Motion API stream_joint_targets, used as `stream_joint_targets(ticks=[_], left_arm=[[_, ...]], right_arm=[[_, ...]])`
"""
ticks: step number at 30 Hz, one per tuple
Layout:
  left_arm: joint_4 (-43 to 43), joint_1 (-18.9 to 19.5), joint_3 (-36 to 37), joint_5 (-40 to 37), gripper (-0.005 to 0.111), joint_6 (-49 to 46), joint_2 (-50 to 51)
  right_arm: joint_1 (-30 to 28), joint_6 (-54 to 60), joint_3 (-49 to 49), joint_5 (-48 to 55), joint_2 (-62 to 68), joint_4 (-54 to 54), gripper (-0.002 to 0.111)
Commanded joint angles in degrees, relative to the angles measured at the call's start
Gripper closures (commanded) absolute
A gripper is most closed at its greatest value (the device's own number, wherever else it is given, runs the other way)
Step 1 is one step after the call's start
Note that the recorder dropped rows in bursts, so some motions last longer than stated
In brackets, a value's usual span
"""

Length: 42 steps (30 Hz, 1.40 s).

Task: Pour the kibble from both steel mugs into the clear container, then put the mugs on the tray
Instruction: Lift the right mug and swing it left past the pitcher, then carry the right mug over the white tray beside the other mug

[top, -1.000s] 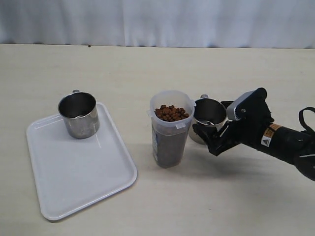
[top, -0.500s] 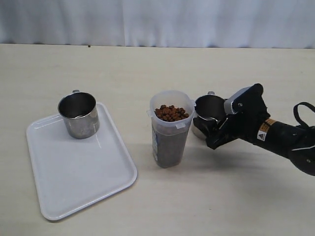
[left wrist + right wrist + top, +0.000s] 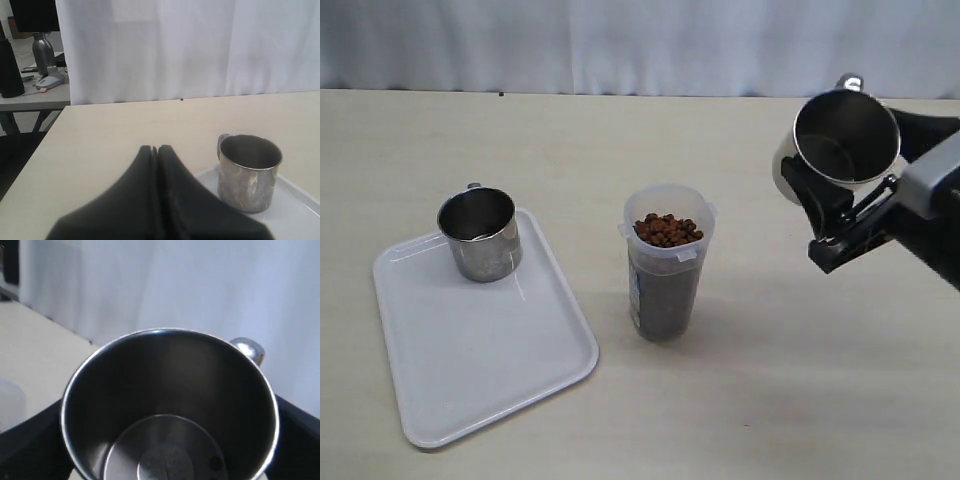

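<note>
The right pincer (image 3: 828,215) has just hoisted its mug (image 3: 845,140) off the counter (image 3: 620,140), from beside the container (image 3: 666,270) to high up by the right edge. Its jaws clamp the mug's wall, and the mug looks empty inside. The kibble (image 3: 667,230) sits heaped in the container mid-counter. The other mug (image 3: 480,234) already stands on the tray (image 3: 490,370) toward the left edge. The left pincer (image 3: 158,150) is closed on nothing. I'd say only the carry to the tray remains

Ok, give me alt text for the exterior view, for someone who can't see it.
The right pincer holds an empty mug tilted in the air at the right. A container full of kibble stands in the middle, and a second mug stands on a white tray at the left.
</note>
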<state>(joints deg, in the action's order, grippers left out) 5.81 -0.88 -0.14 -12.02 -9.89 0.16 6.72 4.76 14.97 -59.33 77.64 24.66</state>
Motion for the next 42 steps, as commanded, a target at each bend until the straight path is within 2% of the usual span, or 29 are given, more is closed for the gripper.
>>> stream_joint_targets(ticks=[1,4,6,9,12,16,17,19,24,25,30,42], left_arm=[[0.2,-0.5,0.1,0.7,0.107,-0.3,-0.2],[0.2,-0.5,0.1,0.7,0.107,-0.3,-0.2],[0.2,-0.5,0.1,0.7,0.107,-0.3,-0.2],[0.2,-0.5,0.1,0.7,0.107,-0.3,-0.2],[0.2,-0.5,0.1,0.7,0.107,-0.4,-0.2],[0.2,-0.5,0.1,0.7,0.107,-0.4,-0.2],[0.2,-0.5,0.1,0.7,0.107,-0.4,-0.2],[0.2,-0.5,0.1,0.7,0.107,-0.4,-0.2],[0.2,-0.5,0.1,0.7,0.107,-0.4,-0.2],[0.2,-0.5,0.1,0.7,0.107,-0.4,-0.2],[0.2,-0.5,0.1,0.7,0.107,-0.4,-0.2],[0.2,-0.5,0.1,0.7,0.107,-0.6,-0.2]], right_arm=[[0.5,-12.8,1.2,-0.5,-12.0,19.7,0.103],[5.8,-19.8,3.5,3.4,-17.4,24.3,0.103],[11.9,-20.7,4.9,7.9,-18.7,24.2,0.103],[24.7,-20.7,8.1,16.8,-17.9,22.3,0.103],[37.3,-19.4,12.7,26.7,-14.5,15.4,0.103],[48.6,-12.7,19.5,32.0,-6.4,8.1,0.103],[52.7,-10.8,23.3,32.7,-0.8,2.9,0.103],[56.0,-10.3,29.1,34.7,7.6,-5.2,0.103],[59.1,-6.7,40.4,34.8,25.0,-17.8,0.103],[59.1,-4.3,42.9,34.8,28.7,-23.8,0.103],[59.4,3.7,44.4,29.2,35.0,-43.0,0.103],[59.4,5.1,44.4,29.2,39.5,-45.3,0.103]])
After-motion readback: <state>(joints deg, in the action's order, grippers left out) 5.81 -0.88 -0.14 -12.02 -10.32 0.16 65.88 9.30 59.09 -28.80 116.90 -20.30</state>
